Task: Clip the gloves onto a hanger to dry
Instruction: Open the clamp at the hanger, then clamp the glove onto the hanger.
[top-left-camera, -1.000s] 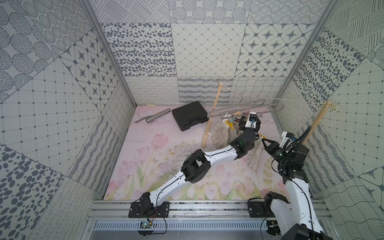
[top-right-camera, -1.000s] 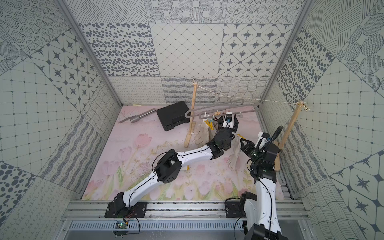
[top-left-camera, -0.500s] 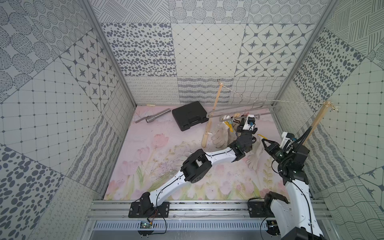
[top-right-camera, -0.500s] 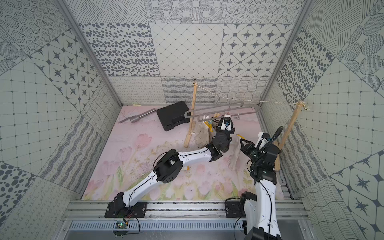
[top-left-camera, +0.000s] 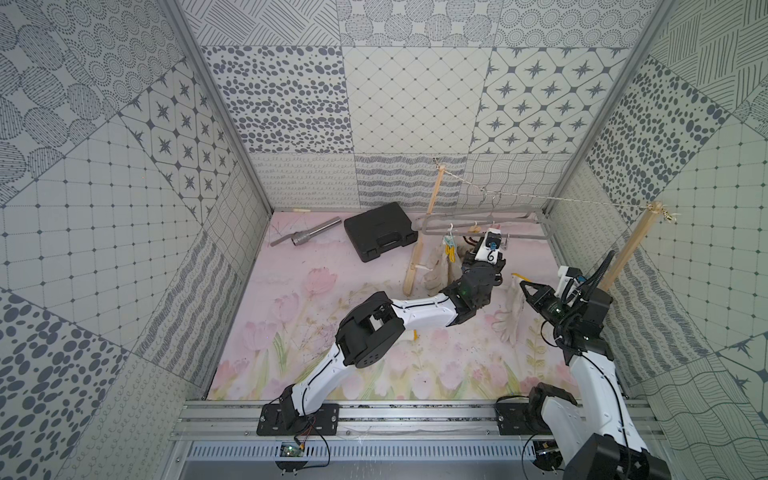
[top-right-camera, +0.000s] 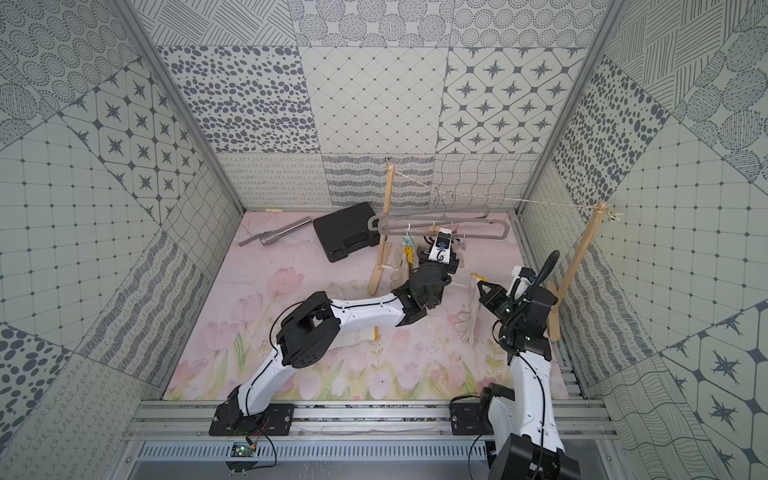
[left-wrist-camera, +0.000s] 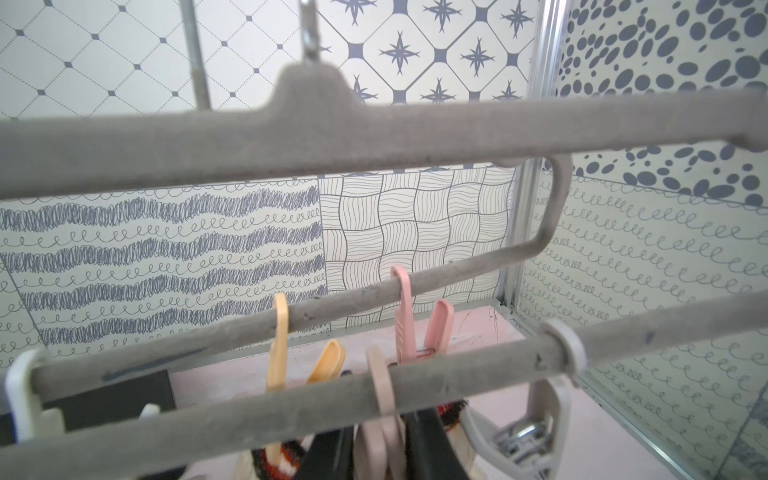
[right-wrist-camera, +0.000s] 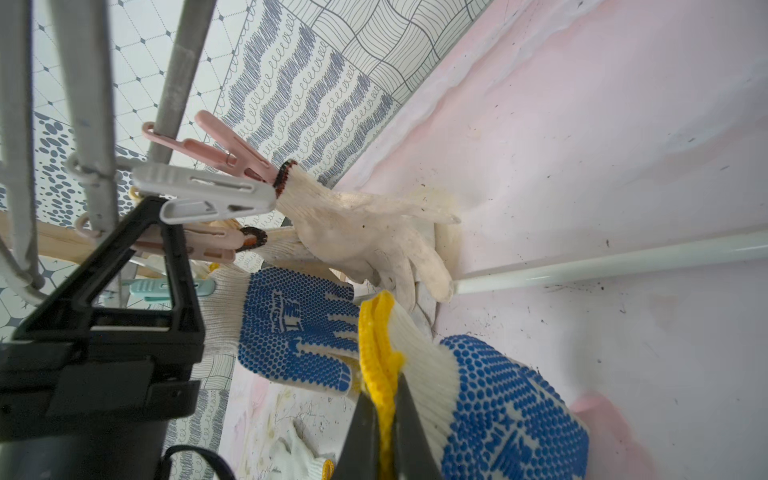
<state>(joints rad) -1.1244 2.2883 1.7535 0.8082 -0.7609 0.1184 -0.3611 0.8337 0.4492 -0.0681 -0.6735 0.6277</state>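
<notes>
The gloves (top-left-camera: 441, 266) are mostly hanging in a bunch beneath the hanger (left-wrist-camera: 374, 133), over the back of the bench (top-left-camera: 332, 332), just beside the left wooden post (top-left-camera: 422, 245). The hanger is hanging by its metal hook (left-wrist-camera: 309, 33) from a string (top-left-camera: 598, 203) that is running across to the right wooden post (top-left-camera: 629, 245).

In the right wrist view a cream glove (right-wrist-camera: 361, 232) is dangling with its red-and-black cuff meeting the tips of a pink peg (right-wrist-camera: 216, 149) and a pale grey peg (right-wrist-camera: 208, 195); I cannot tell which one is gripping it. A blue-dotted glove (right-wrist-camera: 295, 328) is hanging just beside it, with its cuff pointing toward a teal peg (right-wrist-camera: 145, 286).

The right claw (right-wrist-camera: 384, 395) is pinching tight on the yellow cuff edge of a second blue-dotted glove (right-wrist-camera: 498, 407). It is holding that glove up to the right of the bunch, and in both top views the glove is drooping below the claw.

The left claw (left-wrist-camera: 382, 432) is reaching up under the hanger's lower bar. Its jaws are standing narrow, pressing on either side of a beige peg (left-wrist-camera: 380, 382). An orange peg (left-wrist-camera: 278, 332) is hanging on the bar behind.

A black case (top-left-camera: 380, 230) and a metal pipe (top-left-camera: 309, 236) are lying at the back left of the bench, well apart from the gloves.
</notes>
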